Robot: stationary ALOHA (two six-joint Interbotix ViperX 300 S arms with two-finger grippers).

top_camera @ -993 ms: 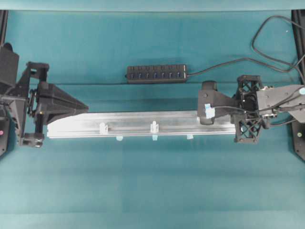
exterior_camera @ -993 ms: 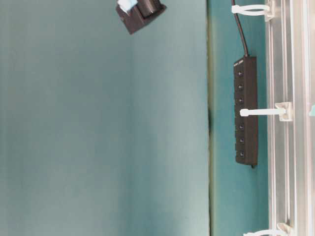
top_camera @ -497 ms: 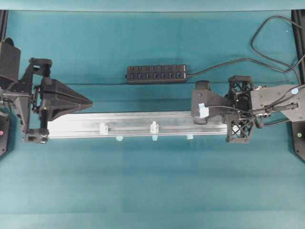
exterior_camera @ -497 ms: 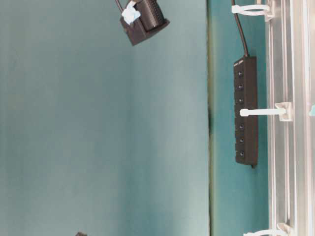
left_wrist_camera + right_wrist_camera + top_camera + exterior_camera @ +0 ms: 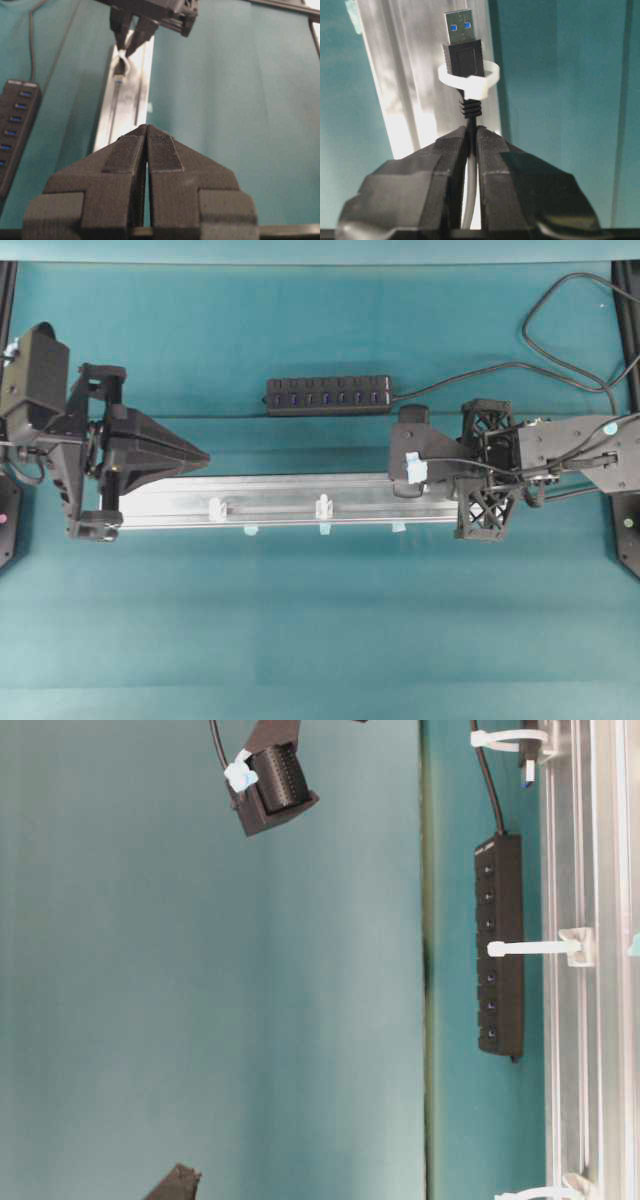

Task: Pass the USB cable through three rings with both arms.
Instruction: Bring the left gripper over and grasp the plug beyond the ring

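Hovering with jaws pressed together and empty, the left gripper [image 5: 200,454] points along the rail [image 5: 280,500]; further right, the right gripper [image 5: 471,132] pinches the USB cable [image 5: 470,107], whose plug sits inside the first ring [image 5: 469,76].

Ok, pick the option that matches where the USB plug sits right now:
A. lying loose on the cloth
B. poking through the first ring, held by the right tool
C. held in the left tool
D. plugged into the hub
B: in the right wrist view the USB plug sits inside the white ring, with the right tool clamped on the cord just behind it.
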